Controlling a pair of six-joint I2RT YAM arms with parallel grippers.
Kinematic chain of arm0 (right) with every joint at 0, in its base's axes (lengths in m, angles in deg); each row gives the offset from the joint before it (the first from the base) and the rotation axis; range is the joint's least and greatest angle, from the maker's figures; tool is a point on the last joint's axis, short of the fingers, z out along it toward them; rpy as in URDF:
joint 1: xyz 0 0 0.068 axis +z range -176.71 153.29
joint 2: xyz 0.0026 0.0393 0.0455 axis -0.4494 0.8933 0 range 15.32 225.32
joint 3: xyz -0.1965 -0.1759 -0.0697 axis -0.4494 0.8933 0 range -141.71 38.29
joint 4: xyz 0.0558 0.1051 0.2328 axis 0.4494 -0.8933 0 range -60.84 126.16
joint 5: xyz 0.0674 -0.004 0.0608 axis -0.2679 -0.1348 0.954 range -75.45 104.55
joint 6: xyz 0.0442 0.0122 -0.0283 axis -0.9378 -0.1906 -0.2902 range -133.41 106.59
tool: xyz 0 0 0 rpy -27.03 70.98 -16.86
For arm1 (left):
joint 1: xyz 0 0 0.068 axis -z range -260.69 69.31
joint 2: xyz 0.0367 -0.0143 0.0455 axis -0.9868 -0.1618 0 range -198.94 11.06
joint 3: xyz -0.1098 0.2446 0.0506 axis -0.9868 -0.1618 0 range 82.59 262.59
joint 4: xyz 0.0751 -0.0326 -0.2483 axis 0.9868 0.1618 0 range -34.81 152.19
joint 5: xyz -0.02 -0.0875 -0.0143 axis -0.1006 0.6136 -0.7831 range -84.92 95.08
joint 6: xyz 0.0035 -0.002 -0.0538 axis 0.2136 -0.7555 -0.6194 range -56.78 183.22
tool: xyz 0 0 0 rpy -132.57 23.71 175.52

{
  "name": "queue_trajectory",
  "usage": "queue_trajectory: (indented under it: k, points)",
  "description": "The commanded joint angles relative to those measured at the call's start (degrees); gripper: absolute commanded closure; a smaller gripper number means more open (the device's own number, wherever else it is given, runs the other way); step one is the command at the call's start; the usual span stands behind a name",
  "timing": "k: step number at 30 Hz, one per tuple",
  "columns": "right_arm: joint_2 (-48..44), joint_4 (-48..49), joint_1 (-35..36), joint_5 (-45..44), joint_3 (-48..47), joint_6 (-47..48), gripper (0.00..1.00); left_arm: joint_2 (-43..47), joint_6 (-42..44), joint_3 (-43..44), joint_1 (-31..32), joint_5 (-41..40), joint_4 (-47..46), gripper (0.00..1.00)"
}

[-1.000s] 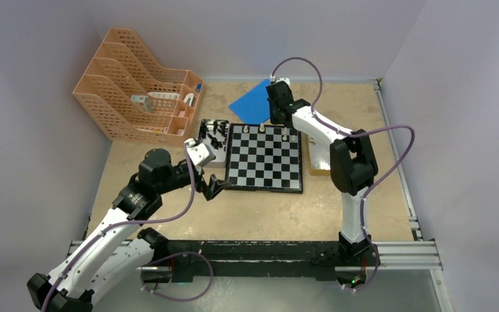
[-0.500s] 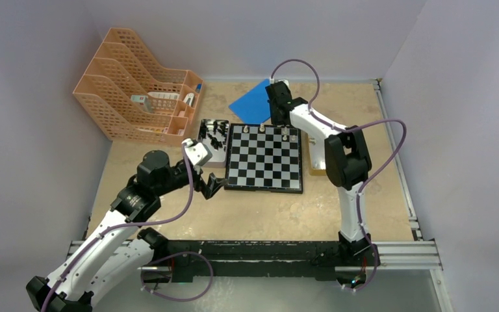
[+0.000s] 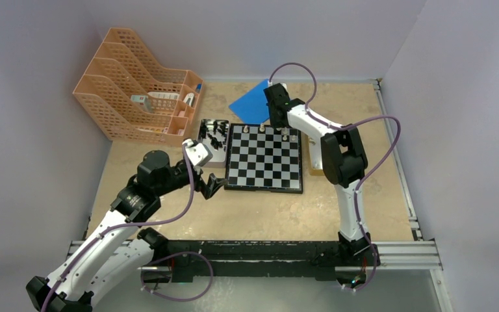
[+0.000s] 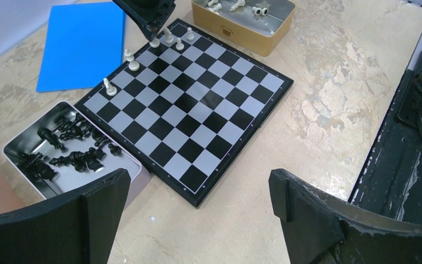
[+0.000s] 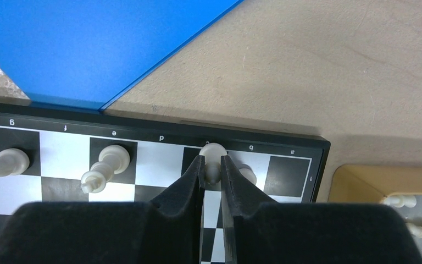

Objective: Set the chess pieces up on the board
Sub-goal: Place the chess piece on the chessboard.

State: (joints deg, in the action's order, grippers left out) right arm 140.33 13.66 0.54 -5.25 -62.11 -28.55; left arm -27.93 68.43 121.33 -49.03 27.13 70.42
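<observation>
My right gripper clamped a white piece upright between its tips, right at the board's far-edge row.

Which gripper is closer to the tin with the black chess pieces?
Left. The left gripper hangs open just on the near side of the tin. The right gripper is across the board, at its far edge, pinching a white piece.

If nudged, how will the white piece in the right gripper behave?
Probably light: the white piece fits within one square of the board. Likely tippy: tall, narrow base. It seems rigid: the right gripper pinches it undeformed.
</observation>
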Motion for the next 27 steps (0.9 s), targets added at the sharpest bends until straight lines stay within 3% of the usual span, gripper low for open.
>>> queue_trajectory:
  k: [1,21,27]
  points:
    - [-0.3,-2.2,-0.3,1.6,-2.0,0.5,0.83,0.6,0.9,0.5,0.1,-0.4,-1.3,0.0]
    - [-0.2,-4.2,-0.3,3.2,-1.6,-0.6,0.8,0.2,0.9,0.6,0.1,-0.1,-1.1,0.0]
    - [-0.3,-3.8,-0.3,5.7,-2.2,-0.5,0.7,0.2,1.1,0.6,0.2,-0.1,-0.7,0.0]
